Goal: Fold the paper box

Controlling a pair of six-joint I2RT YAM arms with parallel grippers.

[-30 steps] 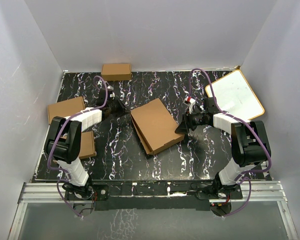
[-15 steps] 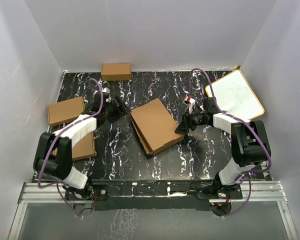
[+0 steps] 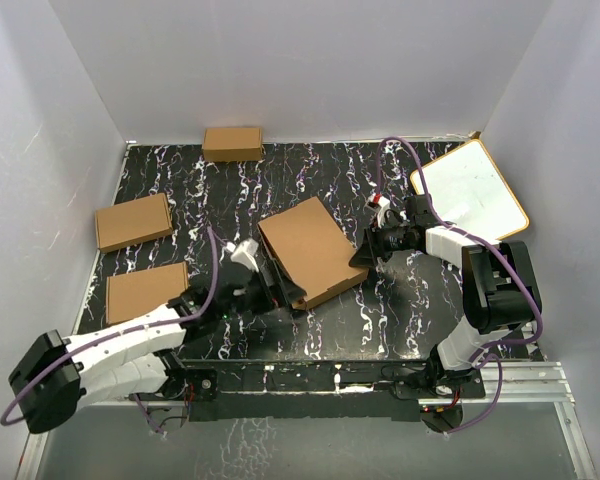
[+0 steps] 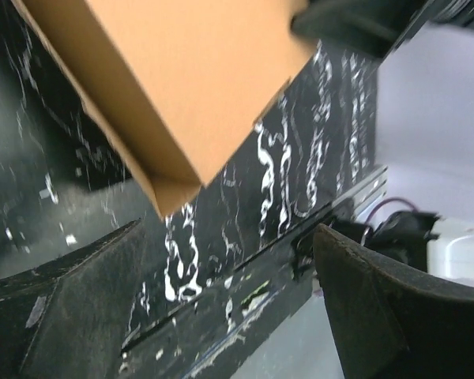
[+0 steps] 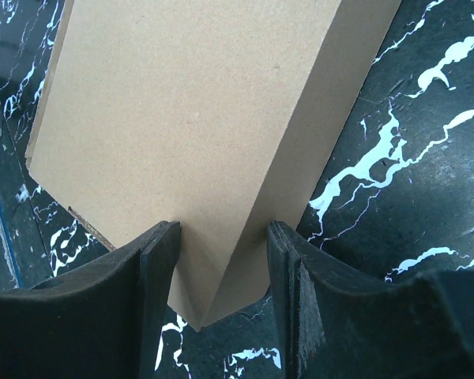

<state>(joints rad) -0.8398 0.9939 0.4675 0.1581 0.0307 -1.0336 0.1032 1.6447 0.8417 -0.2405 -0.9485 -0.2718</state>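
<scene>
Clamping the right gripper [image 5: 221,230] on the right corner of the paper box [image 3: 313,250], laid in the middle of the table [image 3: 430,310] lengthwise from far left to near right, and holding the left gripper [image 4: 227,237] spread wide just before its near corner, touching nothing.

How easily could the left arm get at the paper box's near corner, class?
Probably easily: the left gripper is open, and the near corner of the paper box lies just ahead of its fingers, with nothing in between.
</scene>
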